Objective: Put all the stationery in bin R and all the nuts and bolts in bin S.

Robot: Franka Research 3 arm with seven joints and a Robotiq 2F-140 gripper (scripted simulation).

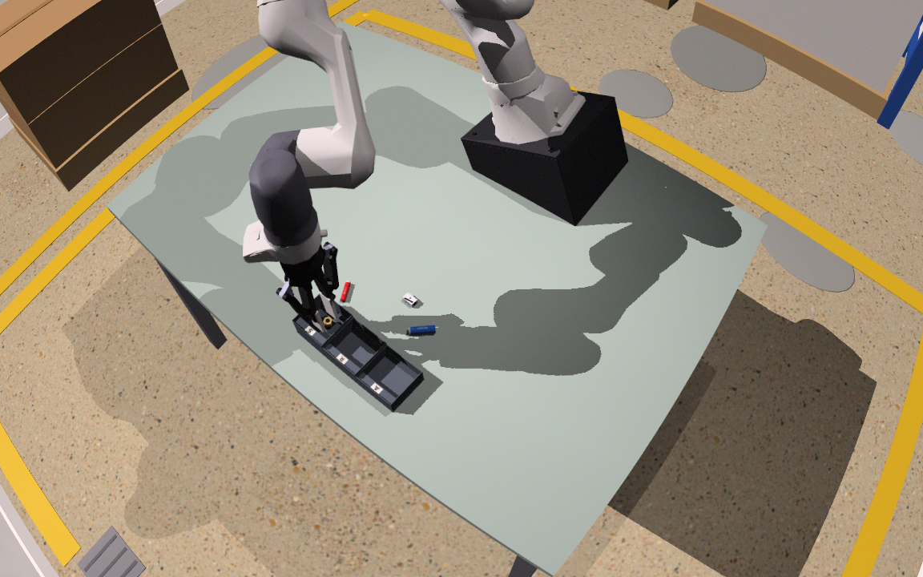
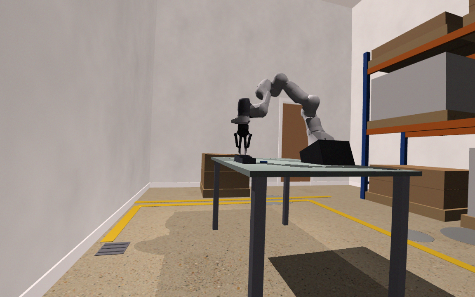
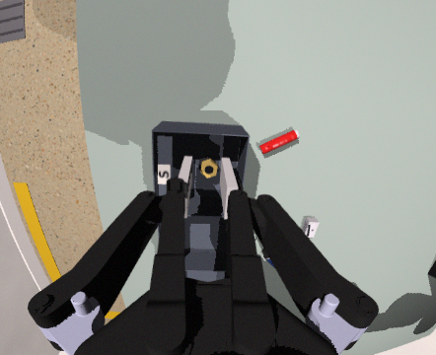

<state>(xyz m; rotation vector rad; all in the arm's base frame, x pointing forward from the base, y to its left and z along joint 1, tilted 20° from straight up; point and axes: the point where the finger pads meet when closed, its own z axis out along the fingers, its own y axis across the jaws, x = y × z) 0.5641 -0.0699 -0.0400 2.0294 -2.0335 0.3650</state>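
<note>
1 brass nut (image 3: pixel 208 169) lies in the bin marked S (image 3: pixel 165 145), below the gripper (image 3: pixel 206 179), whose jaws stand slightly parted, grasping nothing. At 2 o'clock lies a red marker (image 3: pixel 279 142); at 4 o'clock, a white sharpener (image 3: pixel 311 227).

walls (image 2: pixel 65 92): grey | floor (image 2: pixel 202 258): speckled, yellow tape (image 2: pixel 121 225) | shelf rack (image 2: pixel 365 121): blue posts, cardboard boxes (image 2: pixel 416 192)

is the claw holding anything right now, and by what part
Nothing is held. The claw has its fingers parted over the bin marked S, and the brass nut lies loose on that bin's floor between them.
</note>
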